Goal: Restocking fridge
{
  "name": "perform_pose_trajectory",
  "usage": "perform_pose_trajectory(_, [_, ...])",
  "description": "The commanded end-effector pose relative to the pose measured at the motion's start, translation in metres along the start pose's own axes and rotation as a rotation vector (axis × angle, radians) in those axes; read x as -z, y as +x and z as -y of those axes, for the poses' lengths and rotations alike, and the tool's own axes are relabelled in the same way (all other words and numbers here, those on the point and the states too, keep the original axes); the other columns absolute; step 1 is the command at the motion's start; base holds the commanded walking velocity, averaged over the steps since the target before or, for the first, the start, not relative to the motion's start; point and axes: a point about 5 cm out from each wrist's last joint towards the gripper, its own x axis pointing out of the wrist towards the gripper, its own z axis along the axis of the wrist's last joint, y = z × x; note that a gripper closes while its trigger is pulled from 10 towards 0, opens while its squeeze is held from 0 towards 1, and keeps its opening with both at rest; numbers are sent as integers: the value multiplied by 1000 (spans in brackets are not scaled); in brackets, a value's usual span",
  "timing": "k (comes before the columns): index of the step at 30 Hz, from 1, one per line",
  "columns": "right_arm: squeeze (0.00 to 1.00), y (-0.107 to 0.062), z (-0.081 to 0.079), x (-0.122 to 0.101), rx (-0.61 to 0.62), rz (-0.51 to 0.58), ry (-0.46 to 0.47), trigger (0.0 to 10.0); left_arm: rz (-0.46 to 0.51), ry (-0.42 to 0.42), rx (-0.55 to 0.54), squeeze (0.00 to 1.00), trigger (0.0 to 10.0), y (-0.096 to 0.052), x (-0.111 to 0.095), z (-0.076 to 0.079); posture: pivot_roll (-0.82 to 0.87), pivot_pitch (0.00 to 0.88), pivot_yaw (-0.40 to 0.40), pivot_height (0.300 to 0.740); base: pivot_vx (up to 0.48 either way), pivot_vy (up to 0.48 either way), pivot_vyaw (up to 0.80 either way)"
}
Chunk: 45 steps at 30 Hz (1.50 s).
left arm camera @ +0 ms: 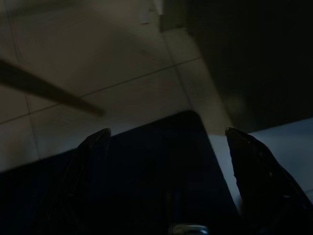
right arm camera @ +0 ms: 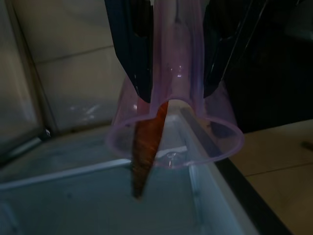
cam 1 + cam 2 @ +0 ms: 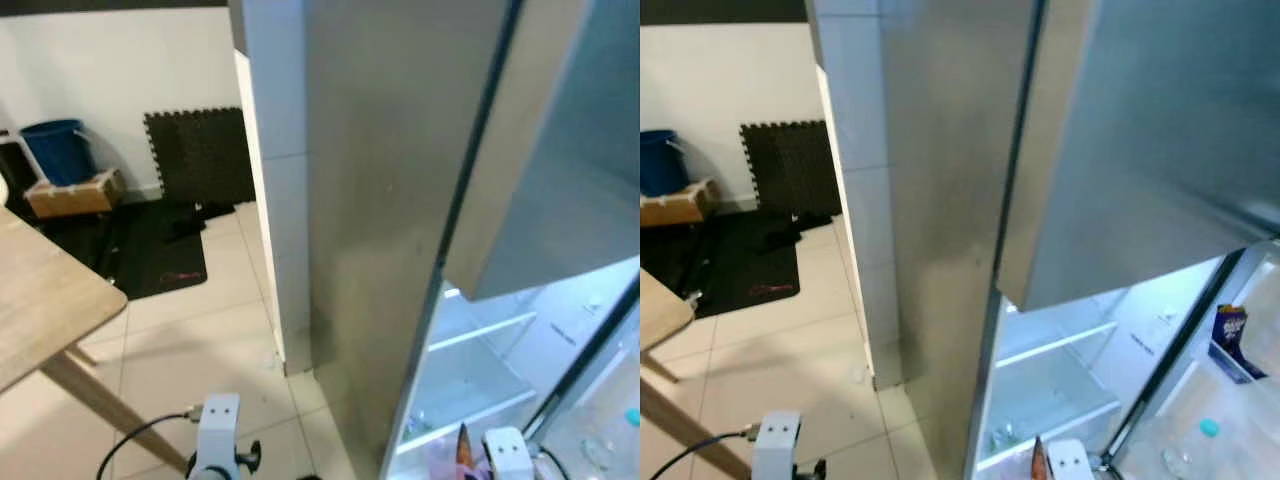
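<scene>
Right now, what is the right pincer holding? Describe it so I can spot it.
Look at the open fridge, low by its lit shelves. The right pincer is shut on a clear pink cup. An orange carrot poking from its mouth sets it apart.

Readable text: none.
Blue packet [image 3: 1230, 328] in fridge door [image 3: 1240, 400]: print too blurred to read.
Black mat [image 3: 150, 250]: red mark, illegible.
</scene>
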Motion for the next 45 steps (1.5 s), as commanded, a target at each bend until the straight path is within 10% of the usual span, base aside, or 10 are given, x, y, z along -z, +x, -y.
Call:
perform_pose_trajectory(1, [0, 0, 0, 0, -5, 4, -8, 10000, -28, -6, -15, 0, 10000, -2, 8, -4, -11, 123, 26, 740, 0, -326, 800])
perform_pose_trajectory(45, [0, -3, 5, 4, 44, -1, 41, 10000, -12, -23, -39, 0, 10000, -1, 3, -8, -19, 126, 35, 740, 0, -194, 182])
